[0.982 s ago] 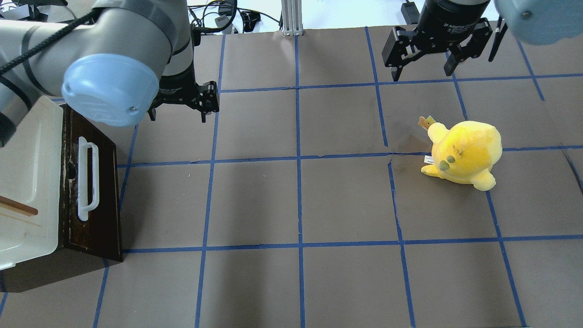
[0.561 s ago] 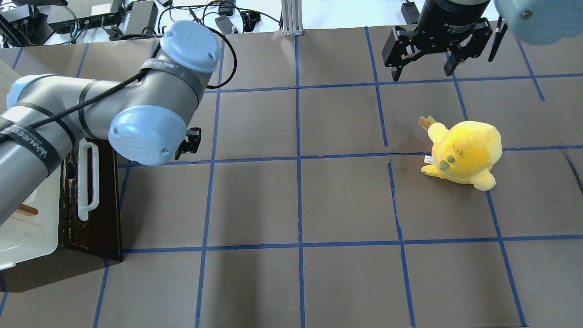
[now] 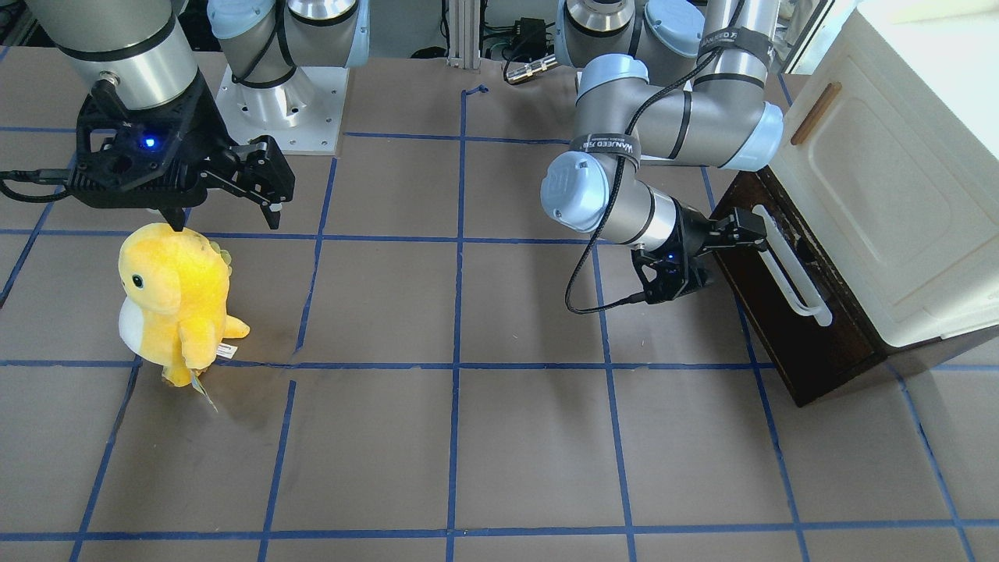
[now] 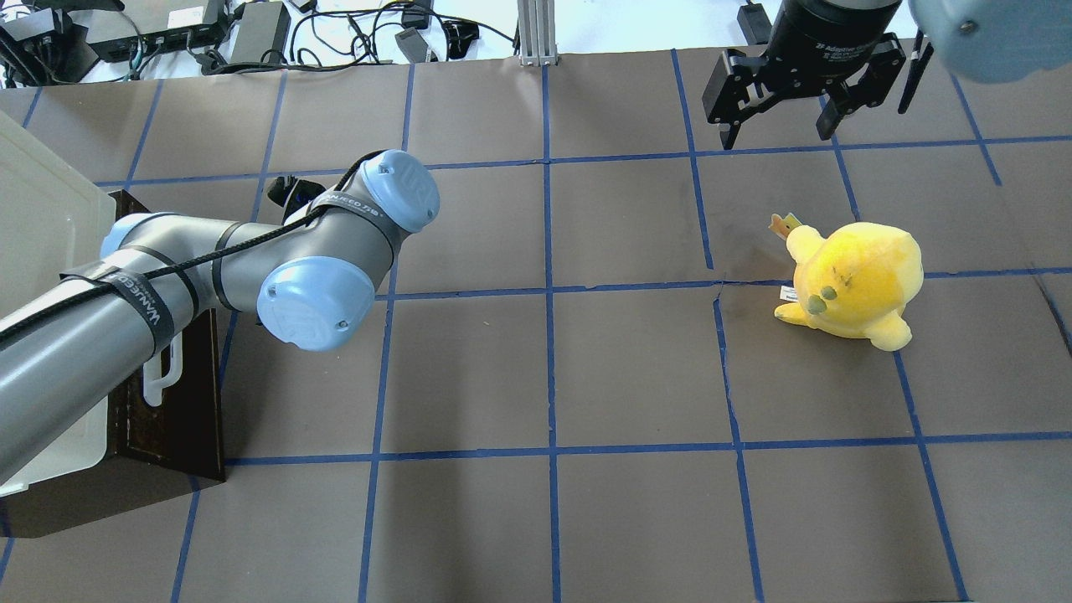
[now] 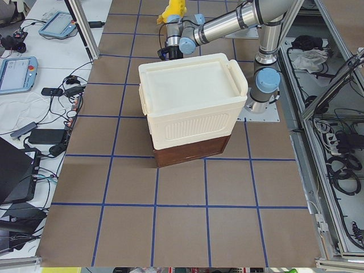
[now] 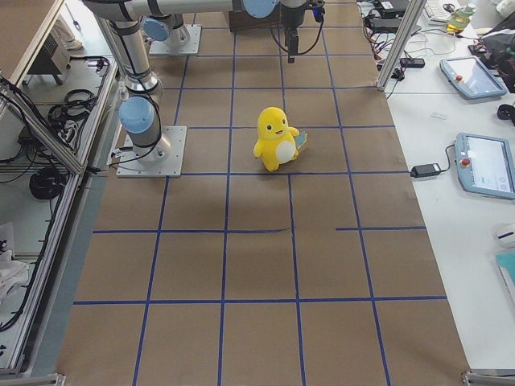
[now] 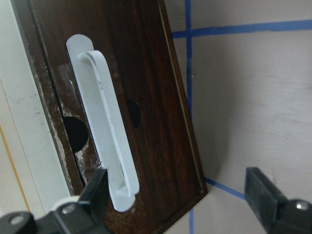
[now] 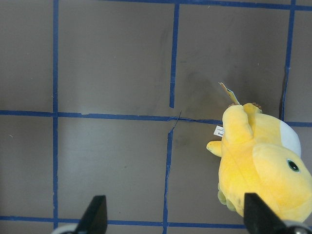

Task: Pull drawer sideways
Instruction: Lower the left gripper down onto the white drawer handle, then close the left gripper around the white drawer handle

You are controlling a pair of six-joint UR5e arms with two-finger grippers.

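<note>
The drawer (image 3: 788, 336) is a dark brown front with a long white bar handle (image 3: 790, 275) under the cream cabinet (image 3: 882, 179), and it looks pushed in. My left gripper (image 3: 745, 232) is open and empty, pointing at the drawer front by the handle's far end. In the left wrist view the handle (image 7: 105, 131) runs up from beside one finger (image 7: 97, 190); the gripper (image 7: 180, 200) spans the drawer front (image 7: 151, 83) and the floor. In the overhead view the arm hides most of the handle (image 4: 162, 375). My right gripper (image 4: 775, 117) is open and empty, far away.
A yellow plush toy (image 4: 854, 280) stands on the right half of the brown mat, below the right gripper; it also shows in the right wrist view (image 8: 263, 165). The cream cabinet door has a brown wooden handle (image 3: 815, 113). Blue tape lines grid the mat.
My left arm has swung down and back toward the cabinet, bringing its gripper low in front of the drawer handle. The right arm and the plush toy have not moved.
</note>
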